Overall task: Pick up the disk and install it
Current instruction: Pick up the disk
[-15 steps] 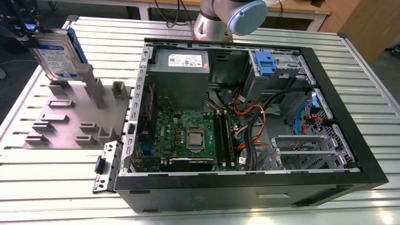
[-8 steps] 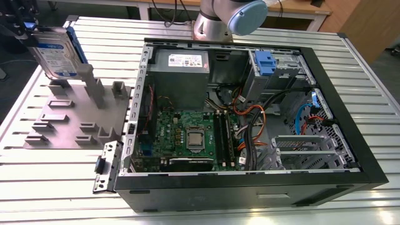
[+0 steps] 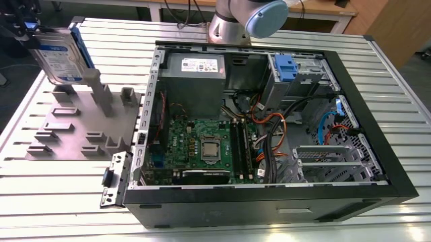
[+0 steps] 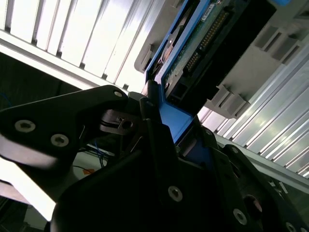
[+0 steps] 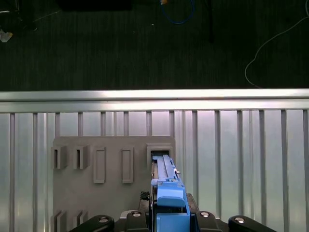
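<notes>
Our pincer [image 3: 28, 31] is pinching the disk [image 3: 62, 55] by the blue frame [image 5: 169, 193] along its edge. In the second wrist view the black fingers [image 4: 152, 121] press against that frame from both sides.

In the exterior view the disk stands on edge at the far left of the surface [image 3: 54, 201], label facing us. Its long axis is close to upright, with a slight tilt, and it hangs straight down from the pincer. Below it is the grey rack [image 3: 67, 126]. In the first wrist view the disk lines up with one of the rack's slots [image 5: 161, 153], but we cannot tell whether its lower edge is fully out of that slot.

The open computer case [image 3: 377, 126] lies toward the exterior view's right of the disk, just beside the rack. The drive cage [image 3: 303, 80], with its blue latch [image 3: 285, 68], sits in the case's far right corner, well apart from the disk and across the whole width of the case.
</notes>
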Available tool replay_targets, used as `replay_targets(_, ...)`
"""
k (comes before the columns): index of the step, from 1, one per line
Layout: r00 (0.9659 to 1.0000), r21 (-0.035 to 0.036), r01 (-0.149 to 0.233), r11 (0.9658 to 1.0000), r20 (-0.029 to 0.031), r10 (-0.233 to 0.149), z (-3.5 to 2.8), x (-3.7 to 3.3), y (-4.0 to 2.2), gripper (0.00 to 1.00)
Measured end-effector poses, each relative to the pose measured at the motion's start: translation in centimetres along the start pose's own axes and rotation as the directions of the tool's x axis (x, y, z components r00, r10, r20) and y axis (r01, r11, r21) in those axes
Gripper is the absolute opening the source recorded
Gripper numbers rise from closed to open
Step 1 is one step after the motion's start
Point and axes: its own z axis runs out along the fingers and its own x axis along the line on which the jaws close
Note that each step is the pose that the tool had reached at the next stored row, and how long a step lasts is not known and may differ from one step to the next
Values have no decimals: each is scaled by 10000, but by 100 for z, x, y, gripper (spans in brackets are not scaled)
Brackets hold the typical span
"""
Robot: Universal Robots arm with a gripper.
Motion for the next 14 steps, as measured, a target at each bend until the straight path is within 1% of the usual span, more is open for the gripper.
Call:
replay_targets(4,10000,0,-1,10000,1,1,-28,-1,0,36)
replay_targets(9,10000,-2,0,10000,1,0,-31,-1,0,36)
replay_targets(14,10000,-4,0,10000,1,0,-57,-1,0,36)
